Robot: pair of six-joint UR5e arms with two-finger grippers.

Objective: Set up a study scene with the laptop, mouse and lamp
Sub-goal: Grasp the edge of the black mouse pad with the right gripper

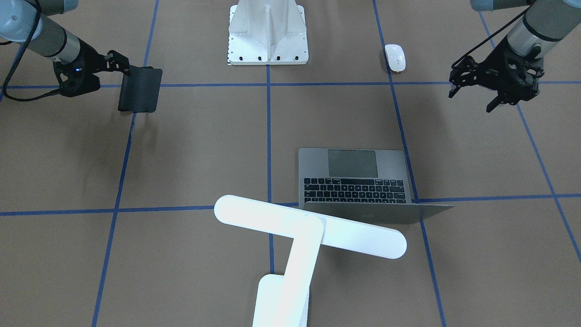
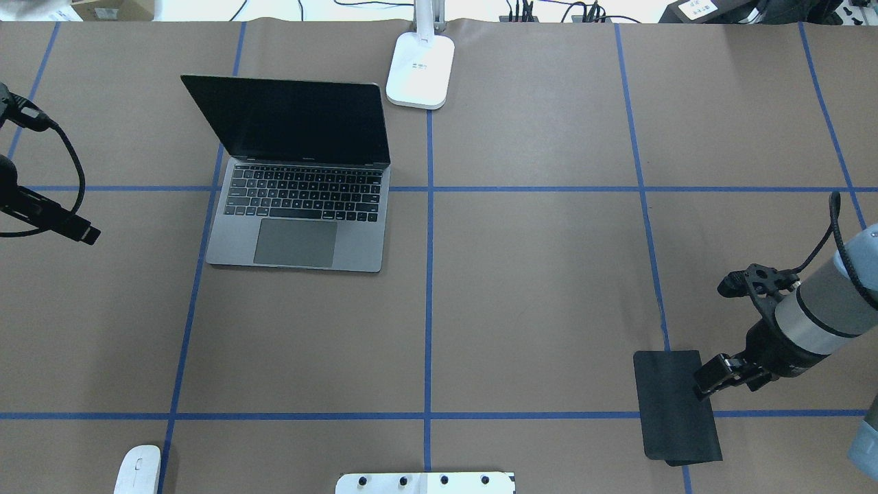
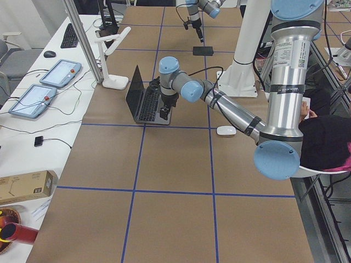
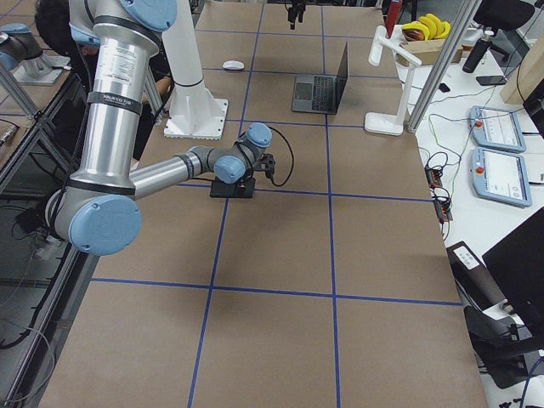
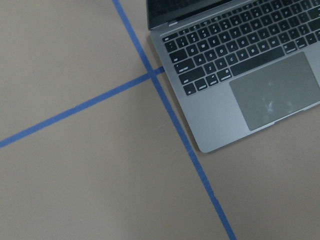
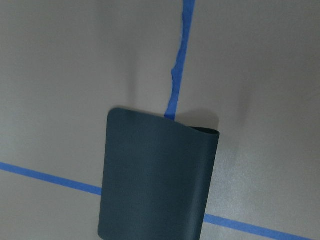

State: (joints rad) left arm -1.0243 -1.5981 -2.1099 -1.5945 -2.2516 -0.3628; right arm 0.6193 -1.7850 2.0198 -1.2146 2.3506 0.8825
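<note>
The grey laptop [image 1: 354, 177] stands open on the table, its screen dark in the overhead view [image 2: 302, 206]. The left wrist view shows its near corner [image 5: 250, 85]. The white mouse [image 1: 395, 56] lies near the robot's base on its left side [image 2: 137, 470]. The white lamp [image 1: 308, 227] stands at the table's far edge, its base beside the laptop's screen [image 2: 420, 68]. My left gripper [image 1: 472, 97] hangs open and empty, left of the laptop. My right gripper [image 1: 127, 68] hangs open above a black pad [image 1: 140, 88], which is folded double.
The white ribbed pedestal [image 1: 268, 32] stands at the table's near middle edge [image 2: 425, 482]. Blue tape lines [image 2: 429, 274] divide the brown table. Cables and tablets lie on a side table beyond the lamp [image 4: 497, 136].
</note>
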